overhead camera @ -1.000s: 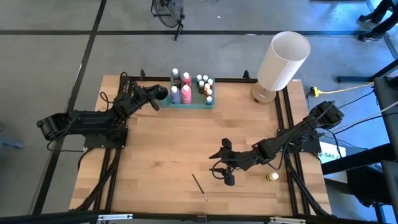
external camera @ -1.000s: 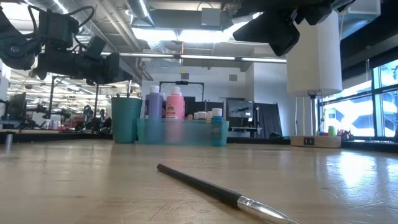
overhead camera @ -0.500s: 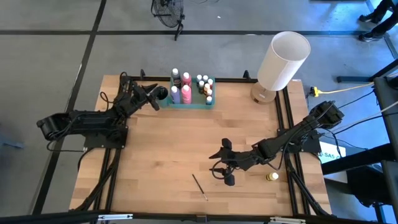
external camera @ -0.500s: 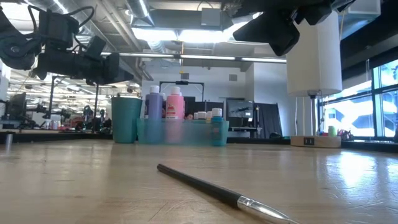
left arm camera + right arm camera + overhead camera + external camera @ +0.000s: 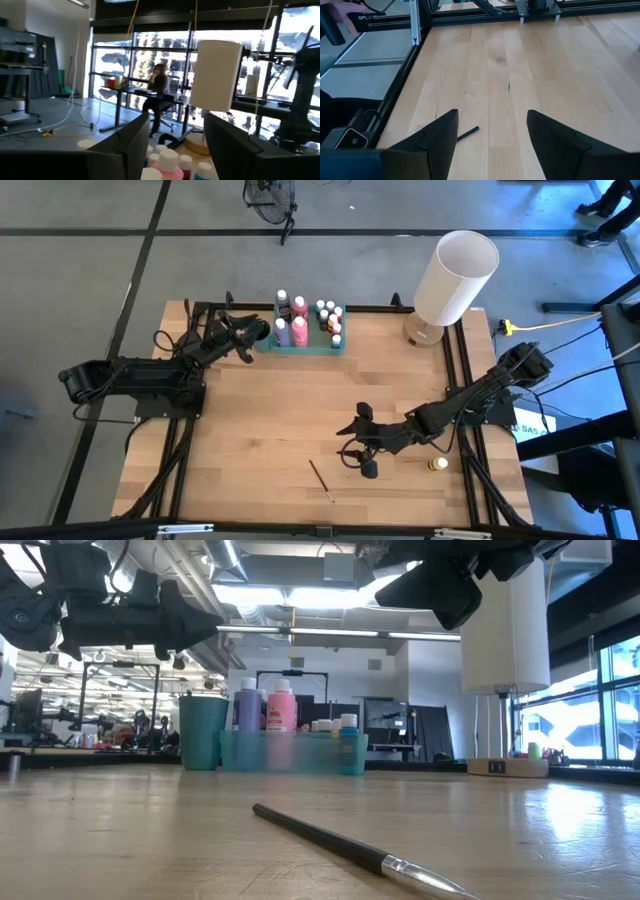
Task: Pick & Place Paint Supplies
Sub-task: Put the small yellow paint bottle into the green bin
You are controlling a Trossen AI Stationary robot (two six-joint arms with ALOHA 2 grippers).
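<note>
Your right gripper (image 5: 358, 450) hangs over the near half of the table with its fingers spread wide and nothing between them. The loose paintbrush (image 5: 321, 480) lies flat on the wood just beside it, a little nearer the table's front edge and toward the left arm's side. The right wrist view shows one dark end of it (image 5: 466, 133) on the boards just ahead of the left-hand finger. Its long axis runs on a diagonal: from the end nearer your gripper it slants away toward the front edge. In the low view the metal ferrule and bristle end (image 5: 425, 875) points to the front of the table, the plain handle end back toward the tray (image 5: 309, 347).

You'll probably want the fingers turned so they close across that thin shaft, not along it. A small yellow bottle (image 5: 437, 464) stands well off on the gripper's other side, near the table's right edge.

Your left gripper (image 5: 243, 332) is far from the brush, raised just beside the tray of bottles with its fingers apart and empty, so the right arm is clearly the nearer one.
</note>
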